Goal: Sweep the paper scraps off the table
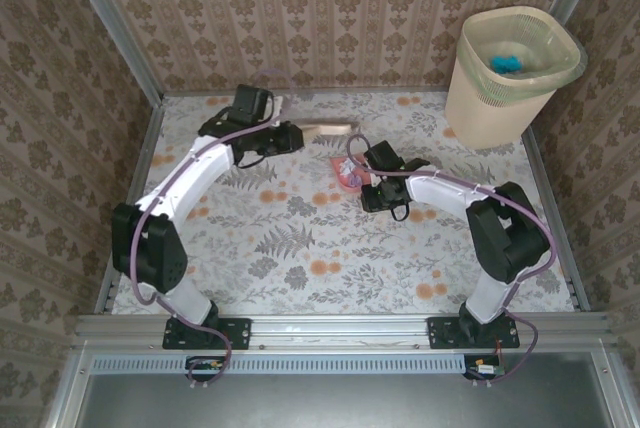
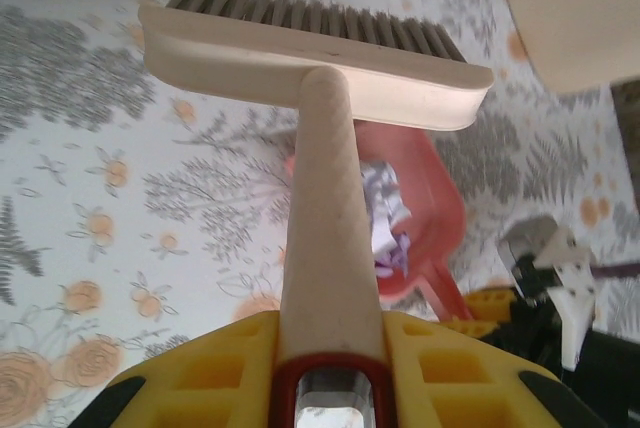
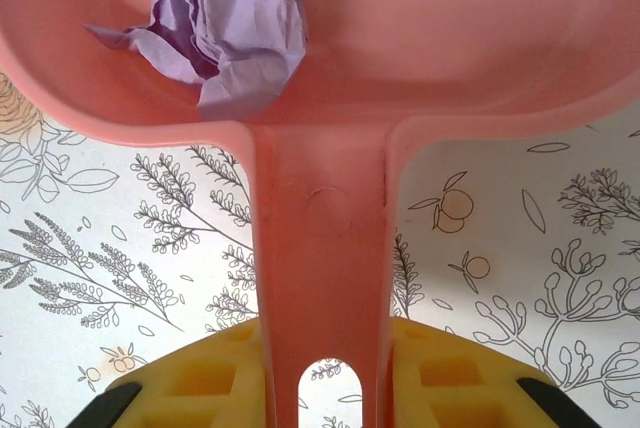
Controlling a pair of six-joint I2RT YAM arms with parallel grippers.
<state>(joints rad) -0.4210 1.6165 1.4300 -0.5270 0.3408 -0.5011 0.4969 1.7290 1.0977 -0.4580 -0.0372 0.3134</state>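
Leaf-print table (image 1: 300,278) | left gripper (image 2: 330,353) pinching cream brush (image 2: 325,218) | right gripper (image 3: 325,373) clamping pink dustpan (image 3: 460,38) (crumpled purple scrap (image 3: 235,28) inside)

High overhead camera facing down on the tabletop (image 1: 300,268); two close wrist cameras, pink dustpan (image 2: 432,188) common to all.

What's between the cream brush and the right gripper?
A pink plastic dustpan holding crumpled purple and white paper scraps, seen from the left wrist camera.
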